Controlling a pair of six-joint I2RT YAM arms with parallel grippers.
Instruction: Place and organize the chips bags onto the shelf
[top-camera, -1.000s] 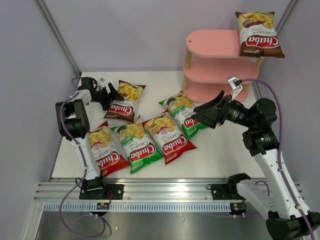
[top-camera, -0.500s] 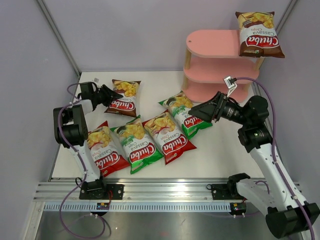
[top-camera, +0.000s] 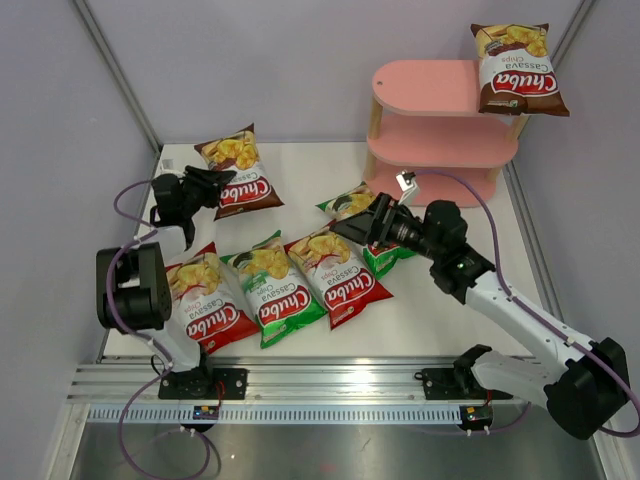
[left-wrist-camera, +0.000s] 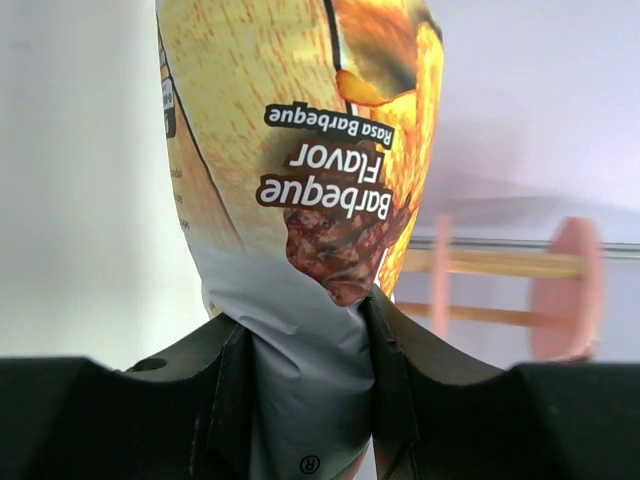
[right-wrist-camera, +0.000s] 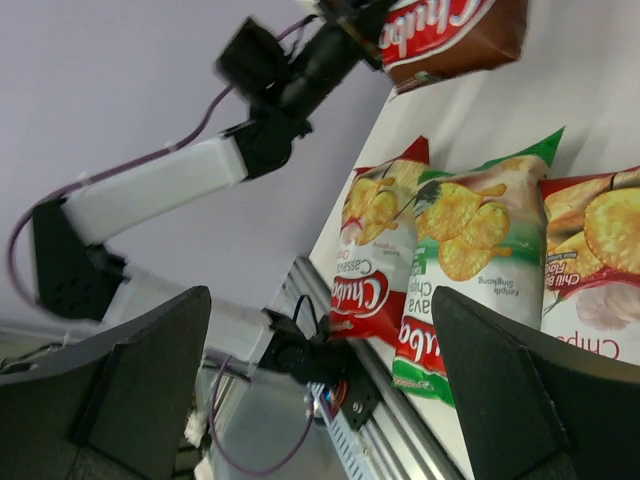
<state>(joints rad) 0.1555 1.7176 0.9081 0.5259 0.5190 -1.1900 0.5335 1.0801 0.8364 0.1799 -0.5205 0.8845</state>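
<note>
Left gripper (top-camera: 208, 186), now clamped on a glossy brown chips bag (top-camera: 240, 172), is lifting it; right gripper (top-camera: 352, 224) is swinging over a glossy green chips bag (top-camera: 352, 203).

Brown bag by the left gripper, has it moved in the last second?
Yes. Pinched in the left gripper, the brown bag has gone toward the table's back edge, away from the leftmost red bag, and turned.
</note>
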